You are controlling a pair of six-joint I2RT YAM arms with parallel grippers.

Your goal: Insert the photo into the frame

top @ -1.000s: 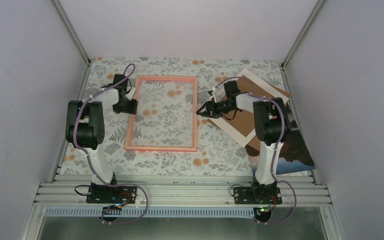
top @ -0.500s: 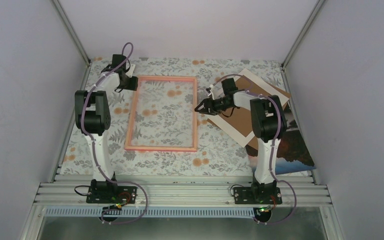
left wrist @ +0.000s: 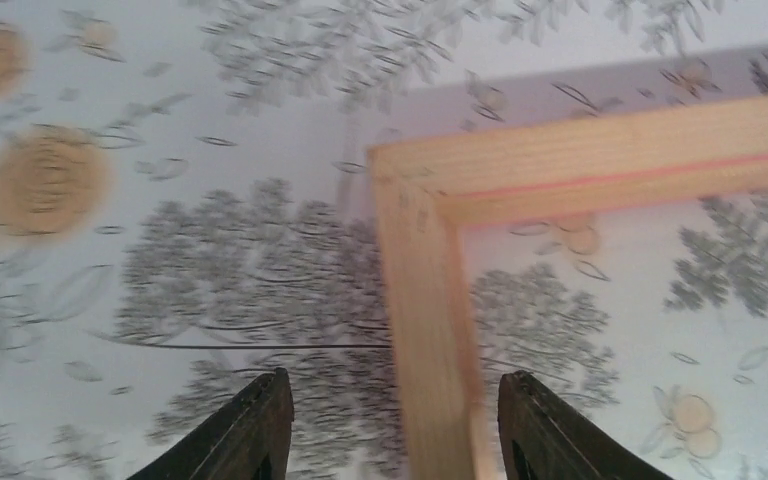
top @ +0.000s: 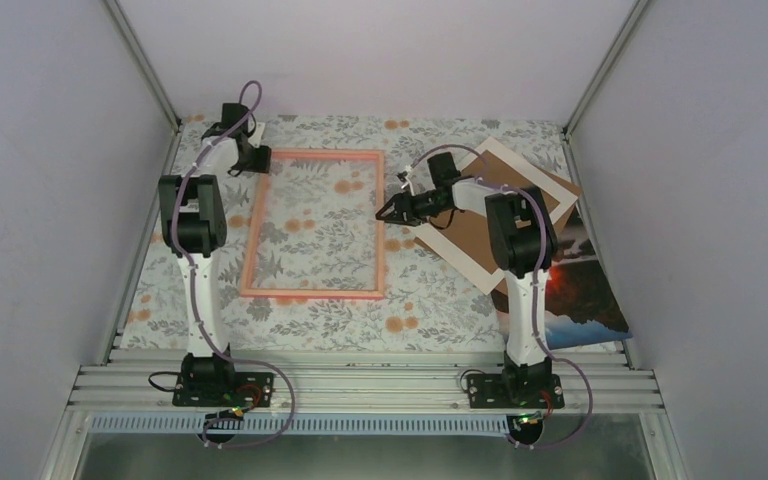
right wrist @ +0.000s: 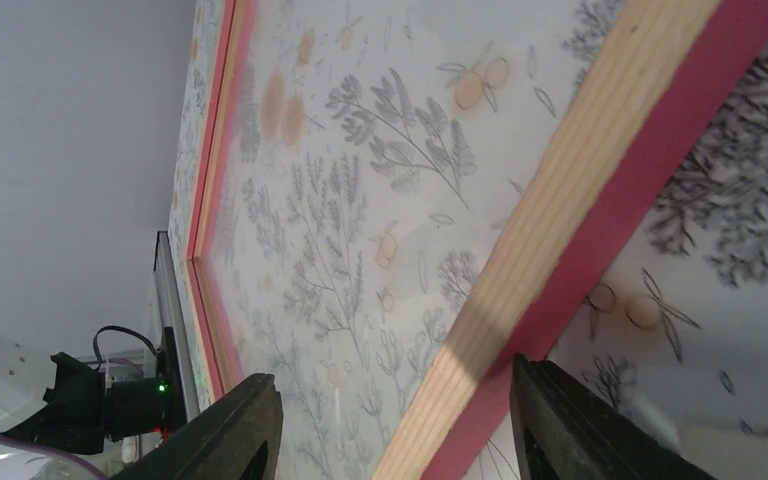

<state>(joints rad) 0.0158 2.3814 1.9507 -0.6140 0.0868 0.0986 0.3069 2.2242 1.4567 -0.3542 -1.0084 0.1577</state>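
1. Since the earlier view, the frame (top: 310, 294) has slid a little to the left across the floral table (top: 410, 320). The left gripper (top: 250, 158) has reached out to its far-left corner, and the right gripper (top: 392, 208) has closed in on its right rail.
2. Left gripper (left wrist: 400, 425): jaws spread, straddling the frame (left wrist: 430, 300) rail just below the corner, not clamped on it.
3. Right gripper (right wrist: 400, 425): jaws likewise spread, with the frame (right wrist: 580, 200) rail running between them.
4. The photo (top: 590, 305) lies picture side up at the right edge of the table, well apart from the frame, partly under the white mat (top: 460, 265) and brown backing board (top: 465, 235).
5. Handling estimate: the photo is thin paper — light, limp, easily creased. An exposed near corner looks the best place to grip it.
6. Pose: the left arm is stretched far forward; the right arm is folded inward — its wrist points left.
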